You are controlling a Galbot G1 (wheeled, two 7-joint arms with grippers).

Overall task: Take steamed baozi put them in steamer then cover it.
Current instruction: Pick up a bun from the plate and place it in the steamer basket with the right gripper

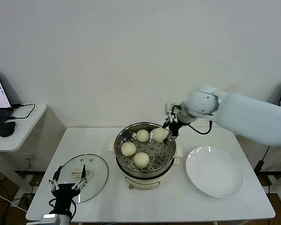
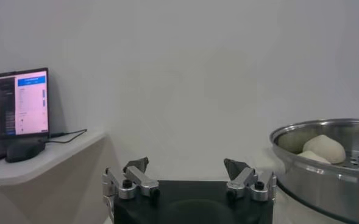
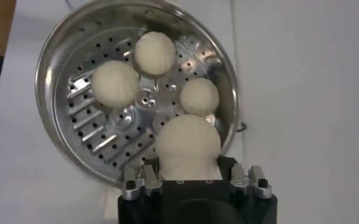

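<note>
My right gripper (image 3: 188, 173) pinches the fourth baozi (image 3: 187, 146) just above the steamer (image 1: 122, 140), whose tray below it carries three buns (image 1: 141, 160). My left gripper (image 1: 69, 177) waits with fingers spread, over the cover (image 1: 96, 174) lying on the table (image 1: 178, 201).

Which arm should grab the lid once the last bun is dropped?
Left, probably. The left tool hangs open right at the near edge of the glass lid, which lies flat beside the steamer. The right tool is shut on the fourth bun over the steamer's far right rim.
</note>
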